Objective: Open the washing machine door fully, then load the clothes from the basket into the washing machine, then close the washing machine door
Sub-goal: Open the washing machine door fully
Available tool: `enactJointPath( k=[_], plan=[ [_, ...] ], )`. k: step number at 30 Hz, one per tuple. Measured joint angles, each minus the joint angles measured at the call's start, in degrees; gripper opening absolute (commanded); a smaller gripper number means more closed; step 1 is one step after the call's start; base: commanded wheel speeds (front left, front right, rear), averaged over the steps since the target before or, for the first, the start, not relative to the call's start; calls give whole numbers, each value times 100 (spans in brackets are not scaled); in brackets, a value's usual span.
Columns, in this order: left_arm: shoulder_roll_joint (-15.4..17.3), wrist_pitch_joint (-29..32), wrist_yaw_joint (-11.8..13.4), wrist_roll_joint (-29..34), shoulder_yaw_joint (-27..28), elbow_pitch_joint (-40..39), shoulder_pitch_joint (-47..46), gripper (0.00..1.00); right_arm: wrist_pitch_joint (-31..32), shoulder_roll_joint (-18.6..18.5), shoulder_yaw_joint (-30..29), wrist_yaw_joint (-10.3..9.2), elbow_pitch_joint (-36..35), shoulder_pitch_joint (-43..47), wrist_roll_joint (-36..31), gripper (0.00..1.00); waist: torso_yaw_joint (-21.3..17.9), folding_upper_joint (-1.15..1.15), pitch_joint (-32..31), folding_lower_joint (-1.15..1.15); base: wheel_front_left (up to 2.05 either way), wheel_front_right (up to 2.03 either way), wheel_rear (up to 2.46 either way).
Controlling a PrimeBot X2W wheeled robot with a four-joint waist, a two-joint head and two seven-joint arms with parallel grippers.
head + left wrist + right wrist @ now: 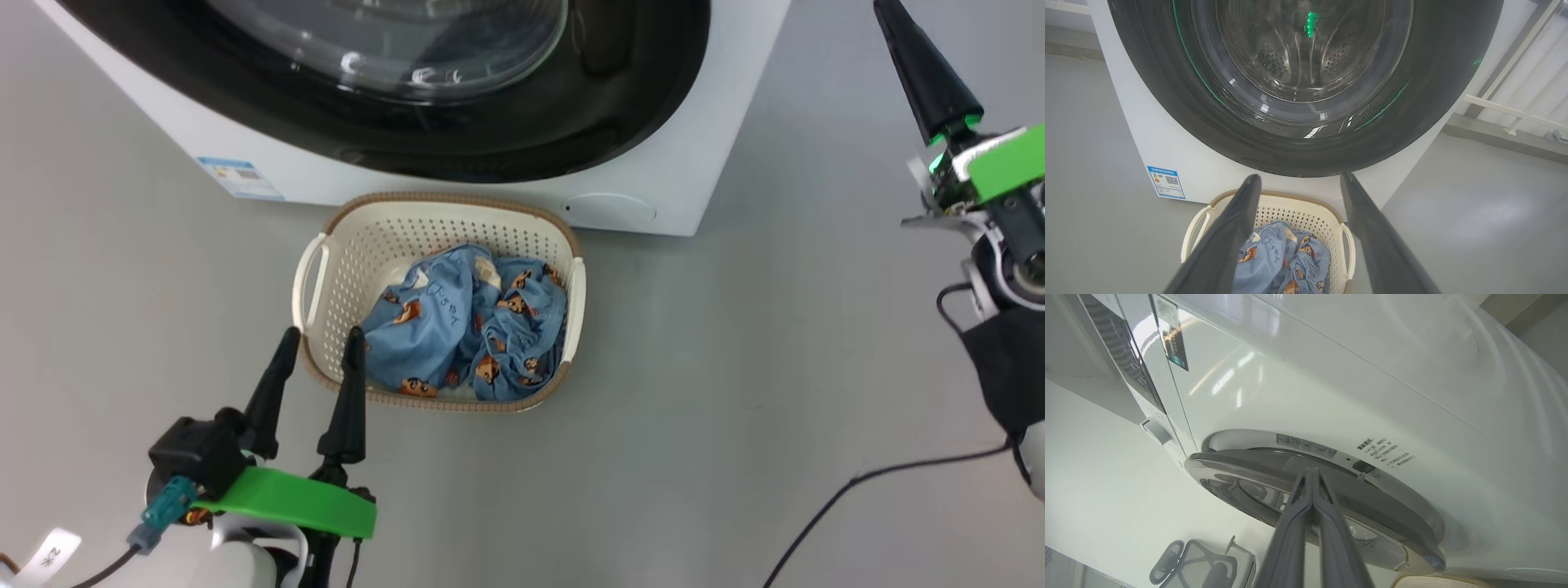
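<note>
Cream perforated plastic basket (424, 233) before white washing machine (678, 163): crumpled blue cartoon-boy-print clothes (465, 327) inside; left tool (322, 333) spread; right tool (1311, 473) pressed together.

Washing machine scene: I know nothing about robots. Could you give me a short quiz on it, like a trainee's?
1. True or false: the clothes lie in the basket.
2. Relative to the washing machine, the basket stands: A) on top B) on the floor in front C) inside.
3. Fill in: the left gripper is open; the right gripper is ____.
Key: 1 true; 2 B; 3 shut.
</note>
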Motion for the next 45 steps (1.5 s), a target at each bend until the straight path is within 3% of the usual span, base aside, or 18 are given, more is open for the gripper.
enactJointPath(
  k=[15,26,45],
  plan=[
    [-27,0,0,-82,-291,-23,-302,100,1684,-146,-152,0,576,-1026,480,0,340,0,495,0,0,0,0],
    [-65,0,0,-132,-479,-96,-513,100,2288,-105,-168,0,999,-1796,477,0,527,0,871,0,0,0,0],
    [-98,-1,0,-421,-627,-185,-684,100,2554,12,-11,0,1395,-2527,165,0,840,0,1196,0,0,0,0]
  ],
)
